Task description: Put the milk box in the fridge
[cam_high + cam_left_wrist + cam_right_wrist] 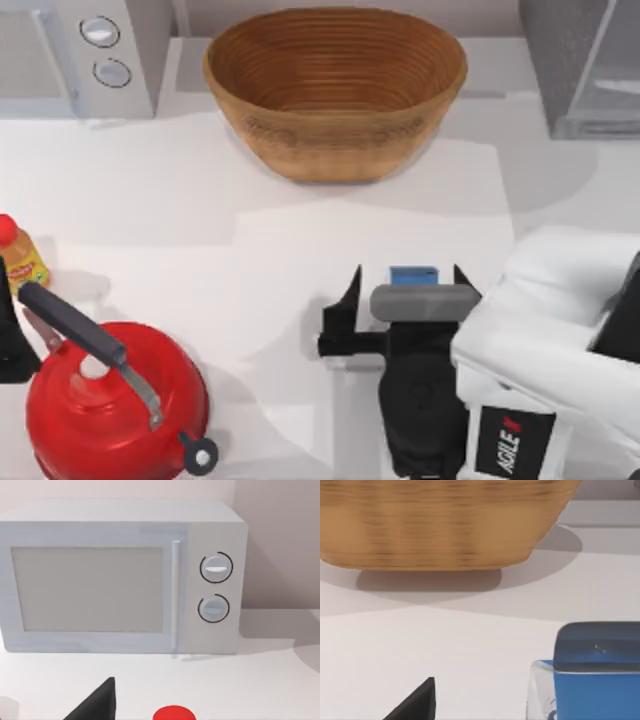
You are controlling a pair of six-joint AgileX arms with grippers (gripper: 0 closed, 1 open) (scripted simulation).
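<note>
**Right gripper straddles the milk box near the worktop's front edge**

The right gripper of the white AgileX arm sits low over the white worktop, right of centre toward the front edge. Its dark fingers are spread wide, one either side of the small blue-topped milk box, which stands upright between them; no grip on it is visible. In the right wrist view the carton's blue top is close up, with the woven brown basket beyond it at the back edge. The dark-grey speckled fridge with its pale front panel stands at the back right corner. The left gripper is parked by the left edge, facing a light-grey microwave; I cannot tell how far it is open.
</note>
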